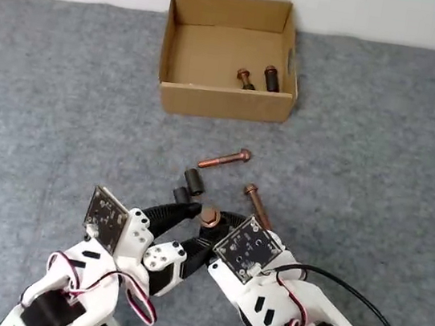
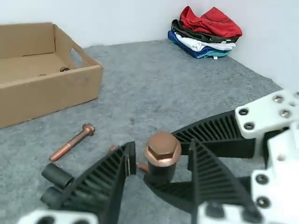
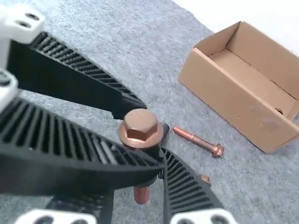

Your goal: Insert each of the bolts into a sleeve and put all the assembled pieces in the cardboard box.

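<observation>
A copper bolt (image 1: 210, 216) stands head up in a black sleeve (image 2: 159, 173), held off the grey carpet where both grippers meet. My left gripper (image 1: 199, 227) is open around the sleeve on the left, and my right gripper (image 1: 221, 227) closes on it from the right. The bolt's tip (image 3: 140, 193) pokes out below the fingers. Two loose bolts (image 1: 224, 160) (image 1: 258, 205) lie beyond the grippers, with two loose sleeves (image 1: 193, 180) (image 1: 183, 196) beside them. The cardboard box (image 1: 222, 103) at the back holds two assembled pieces (image 1: 245, 79) (image 1: 272, 78).
Grey carpet covers the whole table. A pile of folded clothes (image 2: 205, 30) lies by the wall, far from the work. Open carpet stretches left and right of the box and between it and the loose bolts.
</observation>
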You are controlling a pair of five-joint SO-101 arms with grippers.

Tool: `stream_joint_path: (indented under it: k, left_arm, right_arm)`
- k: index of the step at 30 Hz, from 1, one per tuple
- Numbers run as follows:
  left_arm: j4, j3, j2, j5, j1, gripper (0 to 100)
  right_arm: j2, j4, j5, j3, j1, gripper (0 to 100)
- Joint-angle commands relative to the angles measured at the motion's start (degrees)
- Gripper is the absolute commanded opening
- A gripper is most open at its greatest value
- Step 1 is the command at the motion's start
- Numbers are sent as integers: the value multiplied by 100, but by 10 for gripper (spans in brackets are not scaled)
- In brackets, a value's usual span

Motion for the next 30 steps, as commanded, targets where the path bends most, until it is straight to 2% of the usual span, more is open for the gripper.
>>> stream_joint_path:
  k: [1, 8, 12, 17, 22, 26, 30]
  left_arm:
    - [105, -497, 0, -97, -176, 198]
    - [343, -1077, 0, -378, -914, 172]
    - [378, -998, -35, -809, -1354, 4]
    - [369, -207, -35, -1679, -2444, 4]
    - [360, 752, -44, -2391, -3191, 4]
    - [360, 1305, -44, -2382, -3473, 4]
    - [369, 1640, -44, -2382, -3596, 5]
  right_arm:
    - [-57, -127, 35, -141, 13, 8]
    - [-66, -110, 0, -141, 497, 8]
    - [-66, -101, -97, -141, 866, 8]
    - [-22, 13, -888, -185, 1692, 8]
    - [-4, 734, -1714, -519, 2862, 8]
    - [233, 1209, -1758, -914, 3073, 8]
    - [1270, 1341, -1890, -1714, 3081, 8]
